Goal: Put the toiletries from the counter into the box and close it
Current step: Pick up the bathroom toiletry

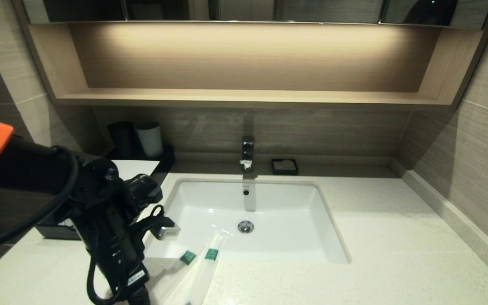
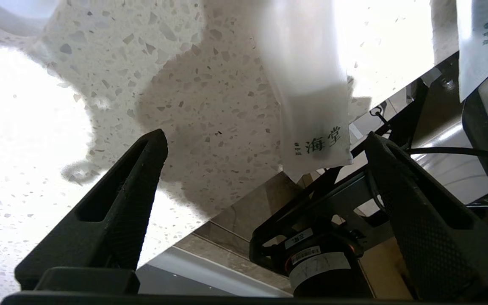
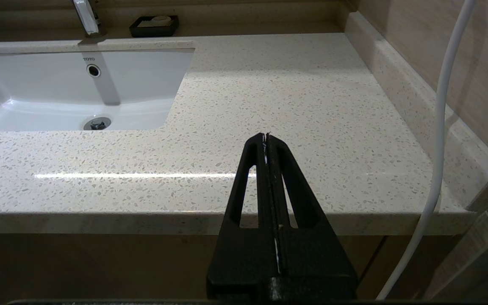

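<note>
Two slim translucent sachets with green bands point(image 1: 211, 254) point(image 1: 188, 257) lie side by side on the cream speckled counter point(image 1: 396, 237), at its front edge in front of the sink; I see no third one. My left arm point(image 1: 108, 220) reaches down over them. In the left wrist view my left gripper point(image 2: 265, 144) is open, and the printed end of one sachet point(image 2: 311, 84) lies between its fingers, overhanging the counter edge point(image 2: 184, 84). Another sachet end point(image 2: 481, 34) lies beside it. The black box with its white top point(image 1: 136, 167) stands at the left, mostly hidden by the arm. My right gripper point(image 3: 266, 136) is shut and empty.
The white sink point(image 1: 252, 212) is set in the middle of the counter, with a faucet point(image 1: 247, 152) behind it. A small black soap dish point(image 1: 284, 166) stands to the faucet's right. A white cup point(image 1: 150, 139) and a black one point(image 1: 122, 137) stand behind the box. A wooden shelf point(image 1: 244, 97) hangs above.
</note>
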